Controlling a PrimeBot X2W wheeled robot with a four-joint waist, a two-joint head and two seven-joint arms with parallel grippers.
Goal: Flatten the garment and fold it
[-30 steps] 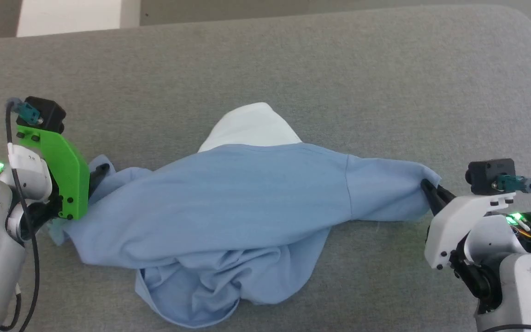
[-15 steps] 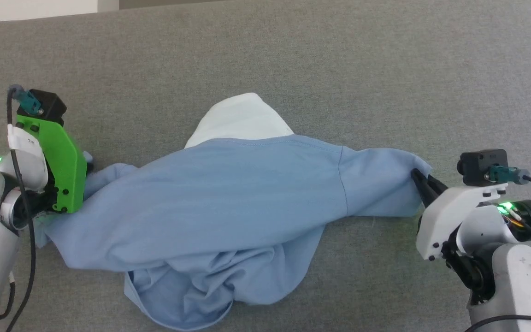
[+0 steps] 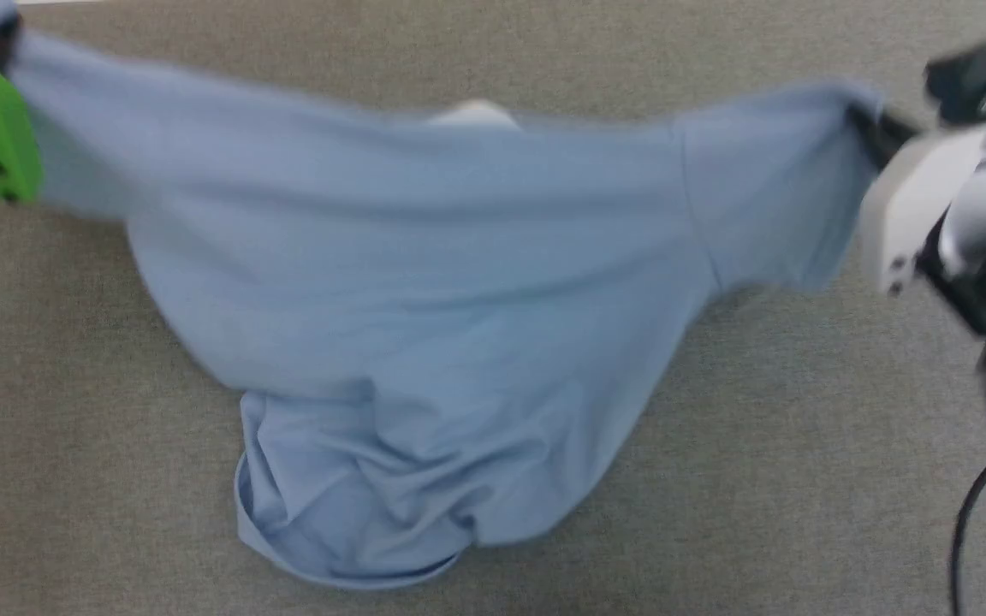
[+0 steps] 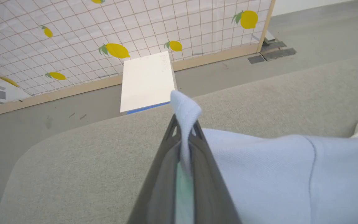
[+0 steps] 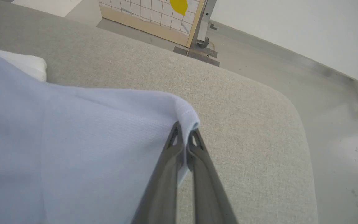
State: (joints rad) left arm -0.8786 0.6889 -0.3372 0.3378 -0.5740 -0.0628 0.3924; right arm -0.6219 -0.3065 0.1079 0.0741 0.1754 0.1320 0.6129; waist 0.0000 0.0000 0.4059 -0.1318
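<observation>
At the far left, the left gripper (image 4: 183,127) is seen pinched tight on the left end of the garment (image 3: 424,257), with a fold of cloth squeezed up between its 2 fingers. The light blue shirt is held stretched between the 2 grippers over the grey padded surface (image 3: 801,445), its white collar part (image 3: 476,113) showing at the far edge and its crumpled lower part bunched at the near middle. At the far right, the right gripper (image 5: 185,129) is clamped on the right sleeve's edge.

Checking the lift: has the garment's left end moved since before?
Yes: the left gripper, shut on the garment, has carried it toward the far edge of the grey surface.
</observation>
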